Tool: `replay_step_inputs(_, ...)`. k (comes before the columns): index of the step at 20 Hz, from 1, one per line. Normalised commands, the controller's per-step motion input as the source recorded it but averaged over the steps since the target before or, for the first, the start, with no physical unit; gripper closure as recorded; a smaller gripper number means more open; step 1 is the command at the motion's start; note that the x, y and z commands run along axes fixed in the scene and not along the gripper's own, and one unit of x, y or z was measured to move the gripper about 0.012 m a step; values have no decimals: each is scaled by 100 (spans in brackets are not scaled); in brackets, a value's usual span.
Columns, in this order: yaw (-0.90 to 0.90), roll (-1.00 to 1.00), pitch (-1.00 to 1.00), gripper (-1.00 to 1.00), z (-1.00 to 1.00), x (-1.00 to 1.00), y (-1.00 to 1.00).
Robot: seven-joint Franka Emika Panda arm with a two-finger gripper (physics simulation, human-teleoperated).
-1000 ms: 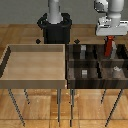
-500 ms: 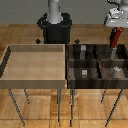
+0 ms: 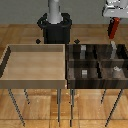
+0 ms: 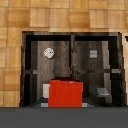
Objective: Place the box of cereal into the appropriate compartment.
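Observation:
The box of cereal (image 3: 114, 28) is small and red. It hangs in my gripper (image 3: 114, 21), which is shut on it, high over the far side of the dark-brown four-part bin (image 3: 98, 61) at the exterior view's right. Below it is the far right section (image 3: 105, 53), which holds a tall slim pale-grey block (image 3: 113, 48). In the wrist view the red box (image 4: 65, 92) fills the middle foreground over the bin's centre wall (image 4: 71, 50). My fingers do not show there.
A light tan tray (image 3: 35, 62) stands at the exterior view's left, against the bin. A small grey cube (image 3: 84, 73) sits in the near left section. Other small grey pieces (image 3: 116, 70) lie in the remaining sections. The robot's black base (image 3: 54, 27) stands behind.
My gripper has risen with the red box and moved toward the exterior view's right, from just above the bin to well above its far right section.

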Motion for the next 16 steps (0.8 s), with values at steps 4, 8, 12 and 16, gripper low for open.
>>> replay_step_inputs(4,0,0,0,100,-25,0,-25)
replay_step_inputs(8,0,0,0,100,0,0,75)
replay_step_inputs(12,0,0,0,100,0,0,50)
replay_step_inputs(16,0,0,0,100,0,-50,0)
